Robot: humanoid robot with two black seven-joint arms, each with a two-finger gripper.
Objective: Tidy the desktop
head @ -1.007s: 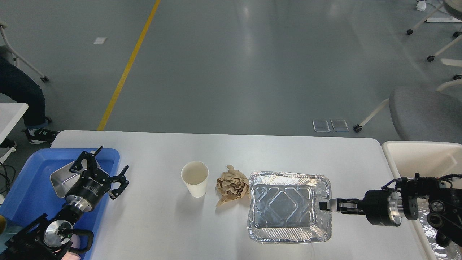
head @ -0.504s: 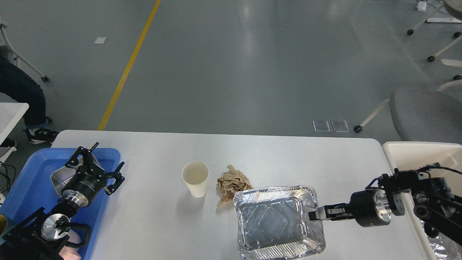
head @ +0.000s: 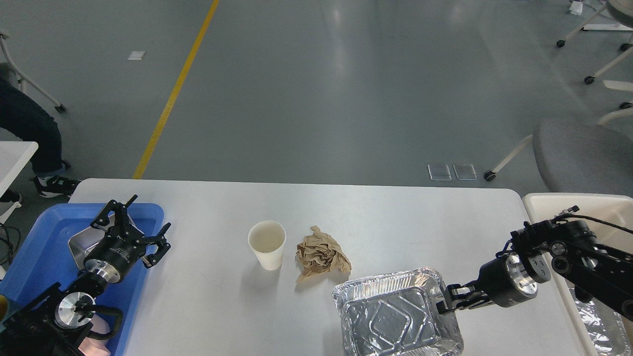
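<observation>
The right gripper [head: 445, 302] is clamped on the right rim of the foil tray [head: 398, 316], which sits at the near edge of the desktop [head: 395, 217], partly cut off by the bottom of the view. The step in hand looks like shifting this tray and setting it down on the desktop, left of the beige bin [head: 554, 207], where crinkled foil already shows at the near end.

To do it well, the grip should hold firm on the thin rim, since foil bends and tears easily; a slow lowering with the tray kept level would stop it folding under its own weight. The release should come only once the tray rests on the desktop.

The left gripper [head: 133, 227] has its fingers spread and holds nothing; it hangs over the blue tray [head: 29, 257] at the left, above a metal dish [head: 79, 244] lying in it.

The desktop stretches left and far from the right gripper, which hovers over its near right part. On it, well left of that gripper, stand a paper cup [head: 267, 243] and, just right of the cup, a crumpled brown paper [head: 321, 254]. The paper lies near the foil tray's far left corner but apart from it. Both look left to clear.
</observation>
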